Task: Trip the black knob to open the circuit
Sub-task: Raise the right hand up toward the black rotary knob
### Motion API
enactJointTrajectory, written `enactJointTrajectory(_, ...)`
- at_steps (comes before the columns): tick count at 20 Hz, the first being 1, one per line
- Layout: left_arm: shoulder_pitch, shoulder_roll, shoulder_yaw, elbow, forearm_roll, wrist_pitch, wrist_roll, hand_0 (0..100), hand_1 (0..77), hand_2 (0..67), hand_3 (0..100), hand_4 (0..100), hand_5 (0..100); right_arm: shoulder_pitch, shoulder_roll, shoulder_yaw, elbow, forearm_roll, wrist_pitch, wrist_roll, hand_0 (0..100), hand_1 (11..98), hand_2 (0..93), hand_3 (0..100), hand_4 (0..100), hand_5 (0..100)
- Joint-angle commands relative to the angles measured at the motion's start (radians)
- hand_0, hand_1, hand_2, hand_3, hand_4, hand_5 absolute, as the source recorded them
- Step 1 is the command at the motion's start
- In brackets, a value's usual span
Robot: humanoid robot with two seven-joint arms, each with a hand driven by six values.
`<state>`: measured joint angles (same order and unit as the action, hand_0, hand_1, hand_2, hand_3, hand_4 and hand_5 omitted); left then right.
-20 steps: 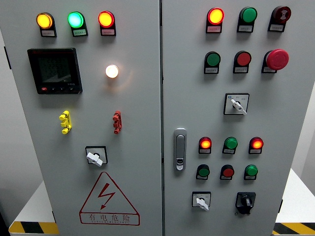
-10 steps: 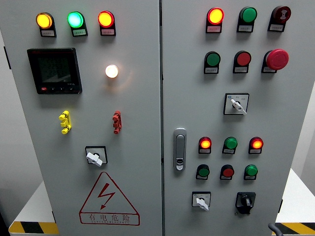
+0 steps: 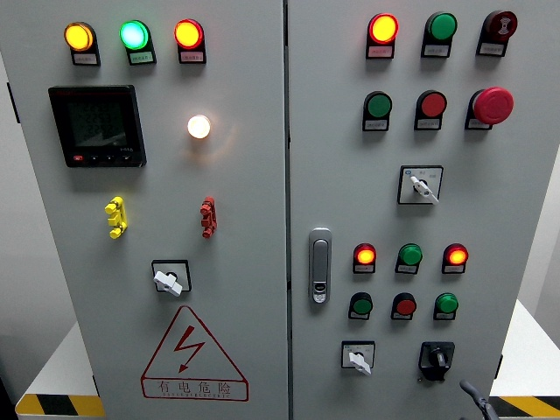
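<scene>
Just entering at the bottom right corner, a dark grey fingertip of the right hand (image 3: 475, 402), rising from the frame edge; too little in view to tell how far open, or whether holding anything. Apart from the panel face, just below and right of the black knob (image 3: 436, 357).

Mounted low on the right cabinet door (image 3: 516, 210), black knob on a square black plate, pointer near upright. Beside it to the left, a white-lever selector switch (image 3: 357, 357). Bare grey metal between knob and door's right edge, with open room beyond the edge toward a white ledge (image 3: 534, 350) carrying yellow-and-black hazard tape (image 3: 523, 405).

Above the knob, a row of three unlit buttons (image 3: 403, 305), green, red, green; over those, three indicator lamps (image 3: 409, 256), the outer two glowing red. Higher, a second white selector (image 3: 421, 185), then a red mushroom stop button (image 3: 492, 105) at the right.

Silver door latch (image 3: 320, 265) set just right of the central seam.

On the left door (image 3: 245, 210), a red-bordered lightning warning triangle (image 3: 193, 355) with Chinese lettering, a white selector (image 3: 170, 278) above it, yellow clip (image 3: 115, 217) and red clip (image 3: 207, 217), a dark digital meter (image 3: 97, 125), a lit white lamp (image 3: 199, 126), and amber, green and red lamps along the top.
</scene>
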<state>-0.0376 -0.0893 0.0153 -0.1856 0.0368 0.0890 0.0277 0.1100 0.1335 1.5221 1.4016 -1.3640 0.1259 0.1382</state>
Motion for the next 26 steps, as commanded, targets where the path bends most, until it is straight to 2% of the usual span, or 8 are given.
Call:
enactJointTrajectory(1,0.001,-0.001,0.0,0.0,0.0,0.0,0.0,0,0.0,19.4,26,10,9,0.017,-0.0001,-0.002,-0.027,0.0,0.0,0.0,100,74.4,0.0,87,100,100)
enactJointTrajectory(8,0.001,0.0,0.0,0.0,0.0,0.0,0.0,0,0.0,19.4,26,10,9,0.068,-0.0001,0.001,-0.069,0.029,0.0,-0.002,100,75.4,0.0,88,100,100)
enactJointTrajectory(12,0.001,0.0,0.0,0.0,0.0,0.0,0.0,0,0.0,19.4,26,10,9,0.082,-0.0001,-0.007,-0.072,0.029,0.0,-0.008,100,75.2,0.0,88,100,100)
enactJointTrajectory(13,-0.001,0.0,0.0,0.0,0.0,0.0,0.0,0,0.0,19.4,26,10,9,0.082,0.0015,-0.01,-0.072,0.029,0.0,-0.009,100,75.3,0.0,88,100,100)
enactJointTrajectory(14,-0.001,-0.001,0.0,0.0,0.0,0.0,0.0,0,0.0,19.4,26,10,9,0.082,0.0,-0.011,-0.072,0.029,0.0,-0.009,100,75.2,0.0,88,100,100)
enactJointTrajectory(20,-0.001,0.0,0.0,0.0,0.0,0.0,0.0,0,0.0,19.4,26,10,9,0.085,0.0015,-0.017,-0.07,0.036,0.0,-0.022,100,75.6,0.0,88,100,100)
enactJointTrajectory(26,-0.001,-0.001,0.0,0.0,0.0,0.0,0.0,0,0.0,19.4,26,10,9,0.088,-0.0001,-0.031,-0.07,0.037,0.0,-0.022,100,75.6,0.0,89,100,100)
